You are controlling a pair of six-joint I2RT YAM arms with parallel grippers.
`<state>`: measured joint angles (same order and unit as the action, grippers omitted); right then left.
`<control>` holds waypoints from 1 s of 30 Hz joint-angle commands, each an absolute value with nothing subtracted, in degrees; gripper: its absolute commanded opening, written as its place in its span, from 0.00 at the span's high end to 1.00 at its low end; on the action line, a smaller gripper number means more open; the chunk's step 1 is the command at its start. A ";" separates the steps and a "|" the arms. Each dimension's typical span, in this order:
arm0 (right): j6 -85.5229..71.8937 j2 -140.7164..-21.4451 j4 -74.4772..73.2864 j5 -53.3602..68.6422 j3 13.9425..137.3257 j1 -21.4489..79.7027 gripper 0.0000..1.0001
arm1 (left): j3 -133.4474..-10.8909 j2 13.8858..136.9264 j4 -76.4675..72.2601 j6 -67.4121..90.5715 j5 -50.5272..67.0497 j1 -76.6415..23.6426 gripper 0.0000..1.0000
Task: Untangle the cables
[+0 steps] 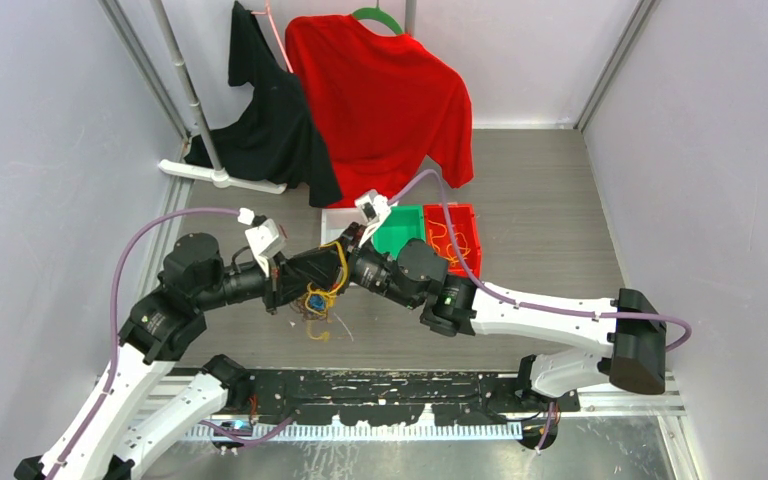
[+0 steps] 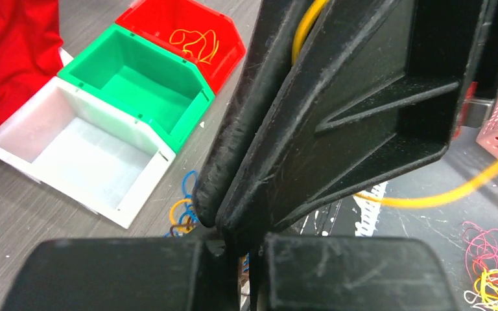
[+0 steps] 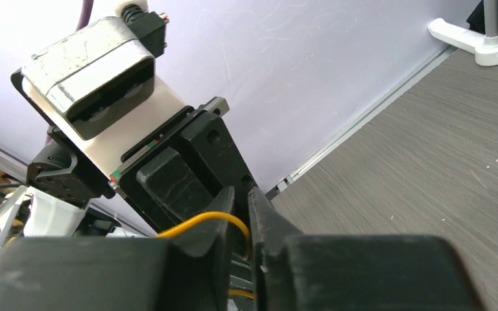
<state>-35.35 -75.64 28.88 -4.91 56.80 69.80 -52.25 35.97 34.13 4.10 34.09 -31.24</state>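
L gripper (image 2: 253, 254): fingers pressed together, tip to tip w/ the R gripper (image 3: 241, 210). Which strand it nips is hidden, can't tell. R gripper: fingers nearly together w/ the orange-yellow cable (image 3: 201, 219) running in btwn them, so pinching it, I'd say. Under the 2 grippers the cables (image 1: 315, 300) hang as 1 knot of yellow, blue and dark strands over the table (image 1: 560, 200). Beyond sit 3 bins: white bin (image 2: 139, 194), green bin (image 2: 194, 84), red bin (image 2: 230, 61), the red w/ yellow strands inside. Step in hand, prob: 2-handed pull on 1 yellow strand. Next move calls for drawing the grippers apart slowly, so the strand slips out w/o tightening the knot.
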 commanded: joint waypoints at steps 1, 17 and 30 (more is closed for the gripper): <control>-36.96 -75.12 29.77 -6.86 56.88 69.61 0.71 | -56.25 35.24 29.19 5.43 37.73 -31.55 1.00; -36.06 -64.12 7.24 16.61 57.22 59.17 0.31 | -56.84 35.06 34.33 9.54 48.31 -31.47 1.00; -36.34 -55.80 19.77 17.13 41.80 59.18 0.25 | -56.96 36.59 26.63 19.17 47.88 -29.84 0.99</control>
<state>-36.84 -52.95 13.87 13.85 43.07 58.02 -54.33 36.05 32.42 15.05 46.70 -30.59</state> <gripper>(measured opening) 0.734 0.020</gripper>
